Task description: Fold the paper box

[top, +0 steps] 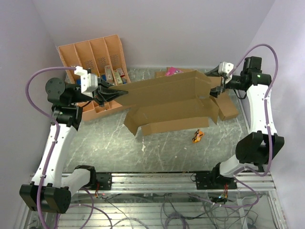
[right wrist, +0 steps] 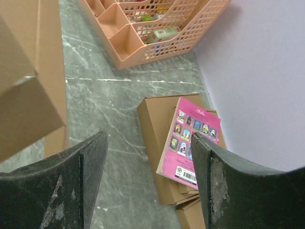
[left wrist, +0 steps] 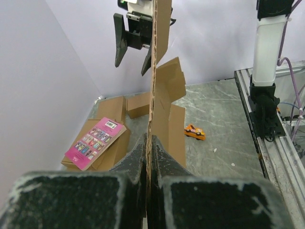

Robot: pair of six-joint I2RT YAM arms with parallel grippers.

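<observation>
The left gripper (left wrist: pixel 148 143) pinches the corrugated edge of the flat brown cardboard box (top: pixel 171 98), while the right gripper (right wrist: pixel 148 138) gapes empty beside it.

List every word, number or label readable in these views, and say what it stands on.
Nothing reads clearly.
Pink booklet on the small brown cardboard box: cover title and barcode digits too small.
Green packet in the orange lattice tray: white barcode label, blurred.
Large brown corrugated paper box: no print visible.

The paper box (top: pixel 176 102) spans mid-table; room in front, except toy car (top: pixel 197 137).
</observation>
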